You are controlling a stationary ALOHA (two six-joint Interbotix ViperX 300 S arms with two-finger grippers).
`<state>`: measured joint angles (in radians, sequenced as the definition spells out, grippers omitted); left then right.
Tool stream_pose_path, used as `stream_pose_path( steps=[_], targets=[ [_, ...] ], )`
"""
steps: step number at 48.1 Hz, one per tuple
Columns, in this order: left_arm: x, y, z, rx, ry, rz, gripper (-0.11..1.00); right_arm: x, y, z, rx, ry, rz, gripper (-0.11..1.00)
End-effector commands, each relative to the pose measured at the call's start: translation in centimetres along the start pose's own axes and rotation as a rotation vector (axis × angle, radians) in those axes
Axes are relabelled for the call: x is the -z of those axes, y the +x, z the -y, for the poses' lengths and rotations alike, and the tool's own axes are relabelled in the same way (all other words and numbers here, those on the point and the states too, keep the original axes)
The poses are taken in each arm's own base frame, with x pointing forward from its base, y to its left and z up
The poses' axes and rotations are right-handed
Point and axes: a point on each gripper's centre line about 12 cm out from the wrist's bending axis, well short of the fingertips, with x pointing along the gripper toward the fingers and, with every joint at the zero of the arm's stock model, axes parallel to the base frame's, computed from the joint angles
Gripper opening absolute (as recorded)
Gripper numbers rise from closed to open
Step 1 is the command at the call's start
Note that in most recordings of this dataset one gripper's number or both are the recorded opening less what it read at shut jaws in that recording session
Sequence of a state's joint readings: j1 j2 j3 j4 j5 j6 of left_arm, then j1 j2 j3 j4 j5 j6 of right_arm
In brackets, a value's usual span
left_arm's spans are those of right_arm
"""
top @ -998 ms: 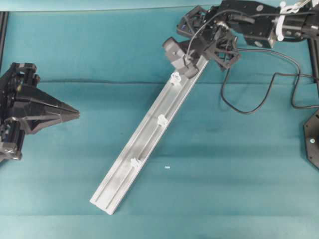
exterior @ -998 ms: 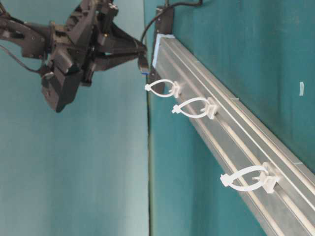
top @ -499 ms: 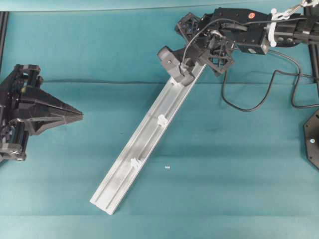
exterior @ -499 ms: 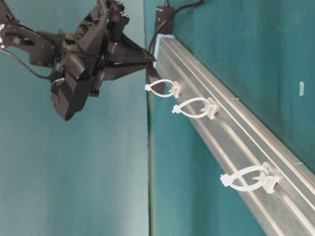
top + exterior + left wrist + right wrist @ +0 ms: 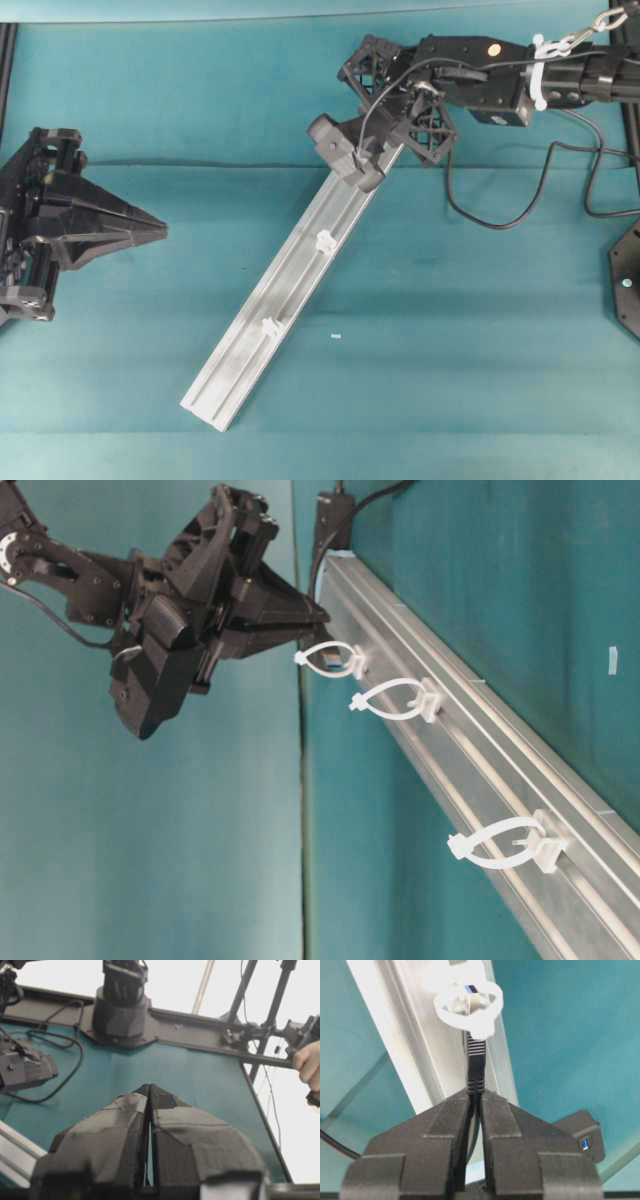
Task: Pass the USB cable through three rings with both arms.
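Right wrist view: right gripper (image 5: 475, 1095) clamps USB cable (image 5: 475, 1062); plug lies along rail (image 5: 415, 1030), tip now inside first ring (image 5: 466, 1002), previously short of it. Left gripper (image 5: 149, 1091) closed, empty.

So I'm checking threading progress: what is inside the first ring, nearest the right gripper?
The USB plug's metal tip sits inside the first ring, held by the right gripper. How far it pokes out beyond is hidden.

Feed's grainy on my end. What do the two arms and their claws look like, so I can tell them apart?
Both are black, with skeletal frames tapering to pointed two-finger claws. The right arm carries white cable ties and a loose black wire along its body; its claw has plain black fingers. The left claw is wrapped in dark grey tape, with no ties showing.
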<state>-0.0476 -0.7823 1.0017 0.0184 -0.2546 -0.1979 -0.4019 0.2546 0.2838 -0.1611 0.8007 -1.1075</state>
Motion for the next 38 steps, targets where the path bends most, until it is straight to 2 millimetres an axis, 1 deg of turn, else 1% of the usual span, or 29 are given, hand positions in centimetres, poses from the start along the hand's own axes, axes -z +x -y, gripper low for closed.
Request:
stream_pose_path(
  steps=[1, 12, 18, 24, 32, 38],
  targets=[
    [-1.2, 0.2, 0.2, 0.004, 0.002, 0.034, -0.01, -0.9, 0.0, -0.1, 0.009, -0.010, 0.025, 0.09],
    [-1.2, 0.9, 0.1, 0.000, 0.000, 0.020, -0.01, -1.7, 0.1, -0.2, 0.012, 0.035, 0.080, 0.09],
    [-0.5, 1.7, -0.5, -0.024, 0.000, -0.008, -0.01, -1.7, 0.1, -0.5, 0.004, 0.049, 0.092, 0.09],
    [-0.3, 2.2, -1.1, -0.048, 0.001, -0.021, -0.01, -1.9, 0.0, -0.6, -0.001, 0.063, 0.105, 0.09],
    [-0.4, 2.5, -2.1, -0.085, 0.001, -0.017, -0.01, -2.2, -0.1, -0.6, -0.006, 0.102, 0.142, 0.09],
    [-0.1, 2.5, -2.4, -0.096, 0.001, -0.028, 0.00, -2.4, -0.4, -0.4, 0.001, 0.141, 0.178, 0.09]
  ],
)
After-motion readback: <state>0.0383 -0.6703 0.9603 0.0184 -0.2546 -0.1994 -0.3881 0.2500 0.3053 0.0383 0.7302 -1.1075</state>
